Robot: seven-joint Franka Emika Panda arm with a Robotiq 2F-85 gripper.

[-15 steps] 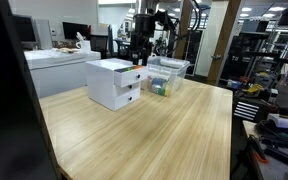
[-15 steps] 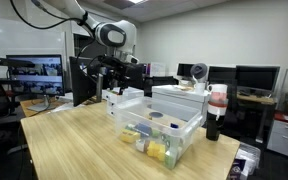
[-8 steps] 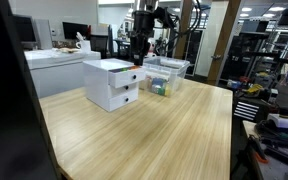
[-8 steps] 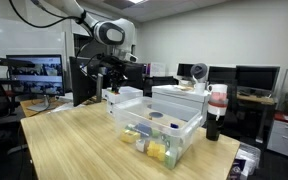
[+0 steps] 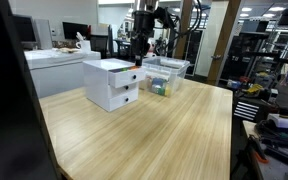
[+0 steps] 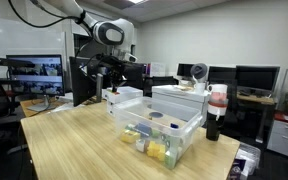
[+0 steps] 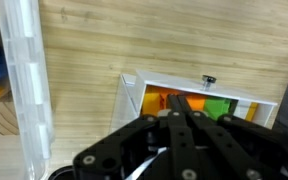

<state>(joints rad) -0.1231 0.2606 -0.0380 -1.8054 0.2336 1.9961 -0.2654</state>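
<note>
A white drawer unit (image 5: 110, 83) stands on the wooden table (image 5: 154, 135). My gripper (image 5: 135, 60) hangs over the unit's right end, where the top drawer is pulled out. In the wrist view the open drawer (image 7: 134, 92) shows an orange thing (image 7: 154, 102) and a green thing (image 7: 217, 106) inside, with its small knob (image 7: 209, 79) at the front. My gripper (image 7: 180, 101) reaches down into the drawer at the orange thing, fingers pressed together. Nothing shows between the tips; what lies under them is hidden. The gripper (image 6: 112, 84) appears over the unit.
A clear plastic bin (image 5: 165, 75) (image 6: 162, 132) holding several small coloured items sits next to the drawer unit; its wall (image 7: 24, 75) shows in the wrist view. A dark bottle with a red top (image 6: 216, 110) stands at the table's edge. Desks and monitors surround the table.
The jaws have gone from open to shut inside the drawer. The arm has hardly moved, the drawer unit has shifted a little, and the bin stays where it was.
</note>
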